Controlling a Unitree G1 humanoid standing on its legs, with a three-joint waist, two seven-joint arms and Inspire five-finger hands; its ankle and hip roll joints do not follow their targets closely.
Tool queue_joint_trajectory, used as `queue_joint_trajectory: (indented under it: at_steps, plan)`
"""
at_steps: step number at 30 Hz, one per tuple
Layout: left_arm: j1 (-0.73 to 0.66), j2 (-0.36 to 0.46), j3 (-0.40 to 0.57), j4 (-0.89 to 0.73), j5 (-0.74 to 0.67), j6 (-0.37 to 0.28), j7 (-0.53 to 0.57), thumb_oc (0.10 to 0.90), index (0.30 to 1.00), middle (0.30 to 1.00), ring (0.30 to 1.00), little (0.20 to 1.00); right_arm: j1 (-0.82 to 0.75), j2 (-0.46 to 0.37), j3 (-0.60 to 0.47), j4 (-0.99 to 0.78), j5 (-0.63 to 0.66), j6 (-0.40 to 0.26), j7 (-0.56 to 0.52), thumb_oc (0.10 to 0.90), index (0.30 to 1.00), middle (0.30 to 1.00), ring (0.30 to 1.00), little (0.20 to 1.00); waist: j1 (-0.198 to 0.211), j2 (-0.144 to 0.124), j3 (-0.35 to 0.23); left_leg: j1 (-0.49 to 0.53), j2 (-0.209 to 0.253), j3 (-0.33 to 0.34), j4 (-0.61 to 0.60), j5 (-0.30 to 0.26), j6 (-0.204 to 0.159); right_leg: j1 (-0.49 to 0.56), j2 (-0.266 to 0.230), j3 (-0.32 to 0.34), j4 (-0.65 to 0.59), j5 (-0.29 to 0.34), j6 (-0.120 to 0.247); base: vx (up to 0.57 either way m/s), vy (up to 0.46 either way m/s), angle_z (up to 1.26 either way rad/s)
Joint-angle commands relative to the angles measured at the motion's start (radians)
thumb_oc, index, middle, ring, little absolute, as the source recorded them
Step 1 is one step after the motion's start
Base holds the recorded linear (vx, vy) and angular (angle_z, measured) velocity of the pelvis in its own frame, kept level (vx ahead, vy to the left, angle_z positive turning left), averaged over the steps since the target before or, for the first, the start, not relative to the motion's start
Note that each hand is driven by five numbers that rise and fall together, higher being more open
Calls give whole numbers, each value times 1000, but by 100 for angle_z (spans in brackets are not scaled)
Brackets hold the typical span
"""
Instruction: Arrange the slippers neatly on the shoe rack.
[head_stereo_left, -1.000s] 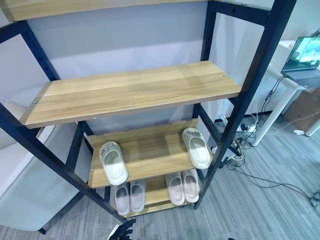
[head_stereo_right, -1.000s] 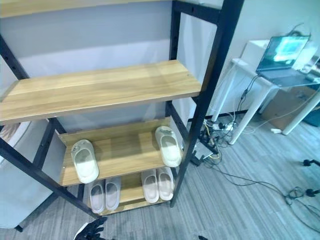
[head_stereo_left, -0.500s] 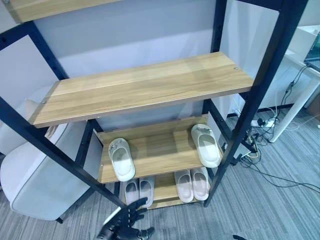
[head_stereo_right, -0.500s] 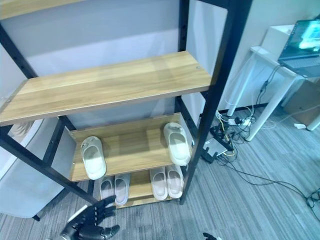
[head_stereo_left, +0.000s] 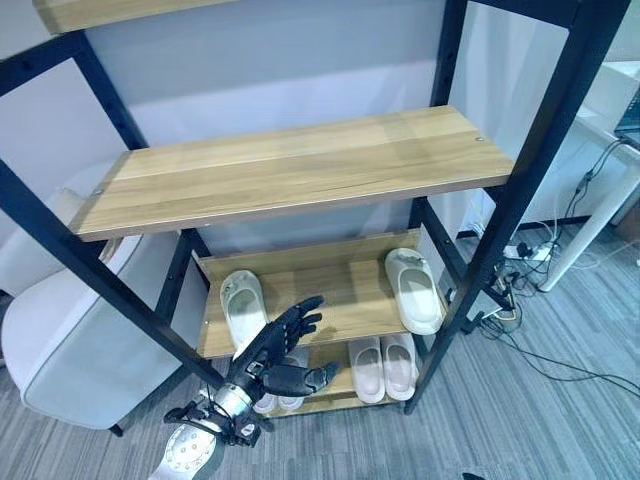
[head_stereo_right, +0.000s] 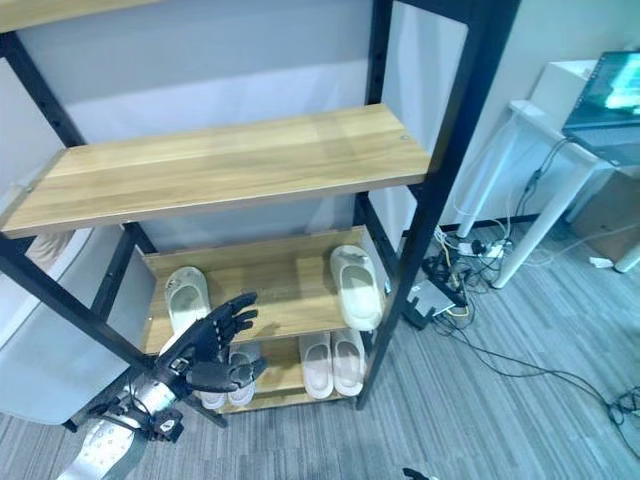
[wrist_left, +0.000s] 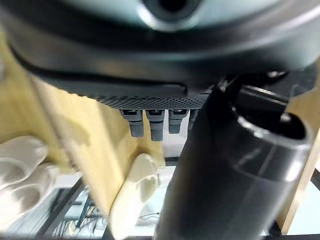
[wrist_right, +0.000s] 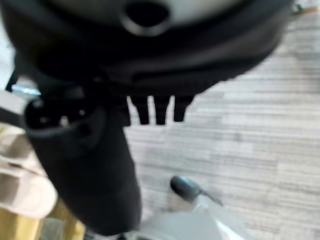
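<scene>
The slipper (head_stereo_left: 243, 308) on the middle shelf (head_stereo_left: 340, 290) may be knocked off if the empty left hand (head_stereo_left: 275, 355), fingers (head_stereo_left: 300, 318) spread, overshoots its reach.

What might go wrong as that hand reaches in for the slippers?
The open left hand hangs just in front of the rack's black post, so the arm may clip it on the way in. The left slipper and right slipper lie far apart on the middle shelf; a nudge could push one off the edge.
</scene>
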Motion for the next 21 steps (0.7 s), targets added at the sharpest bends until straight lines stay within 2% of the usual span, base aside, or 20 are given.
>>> queue_joint_trajectory:
  at_steps: [1,2,3,9,21]
  plan:
    - [-126,-3,35,-73,142,-171,101,800,900,900,900,900,6,29,28,-6,12,-26,-15,800,900,900,900,900,-26,-46,-15,-29,-37,10,3,-48,2,15,8,60,13,-89,33,41,-23,-10]
    - [-150,-11,33,-52,180,-175,136,800,900,900,900,900,10,31,25,-6,16,-27,-18,800,900,900,900,900,-30,-46,-16,-27,-36,13,3,-50,2,14,8,63,13,-89,34,47,-25,-14]
    - [-207,-16,31,-6,283,-182,205,800,900,900,900,900,20,33,19,-6,29,-28,-21,800,900,900,900,900,-41,-46,-17,-25,-35,21,3,-54,2,12,8,69,13,-88,36,30,-14,-12]
    - [-345,-40,27,154,454,-155,347,800,900,900,900,900,34,37,11,1,47,-30,-31,800,900,900,900,900,-68,-43,-27,-24,-36,43,3,-61,2,0,5,89,13,-79,45,31,-6,-15]
    - [-462,-14,115,301,586,-104,497,800,900,900,900,900,58,36,5,-9,60,-36,-31,800,900,900,900,900,-89,-37,-38,-75,-33,71,3,-59,1,-69,8,126,13,-59,56,5,2,-13]
